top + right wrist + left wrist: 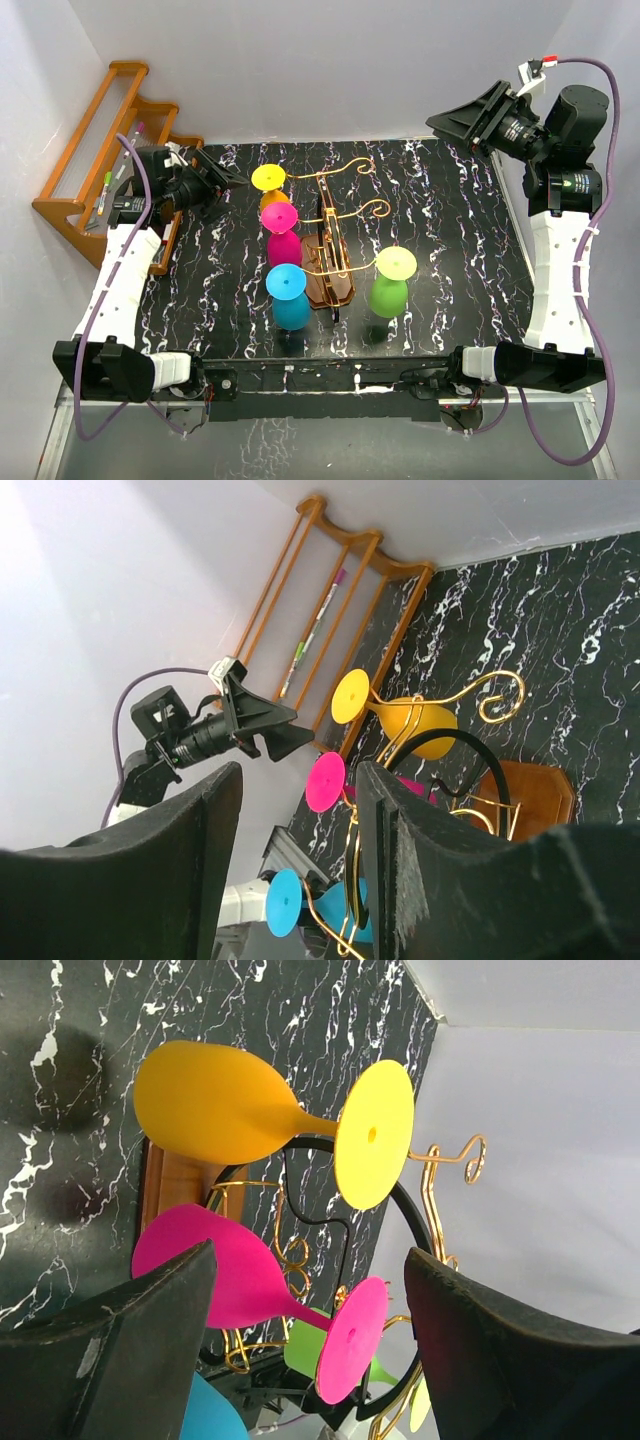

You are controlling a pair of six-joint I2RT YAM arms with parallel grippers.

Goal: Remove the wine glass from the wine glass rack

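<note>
The wine glass rack [330,285] has a brown oval base, a centre post and gold wire arms, and stands mid-table. Wine glasses hang from it upside down: orange with a yellow foot [272,190], pink [282,240] and blue [291,305] on its left, green [388,295] on its right. My left gripper [232,182] is open and empty, just left of the orange glass, apart from it. In the left wrist view the open gripper [310,1255] faces the pink glass [230,1270] and orange glass [215,1105]. My right gripper [450,122] is open, raised at the back right; it also shows in the right wrist view [300,775].
A stepped orange-brown wooden shelf [100,160] holding pens stands against the left wall behind my left arm; it also shows in the right wrist view [330,610]. White walls close the back and sides. The black marbled tabletop [460,230] lies bare right of the rack.
</note>
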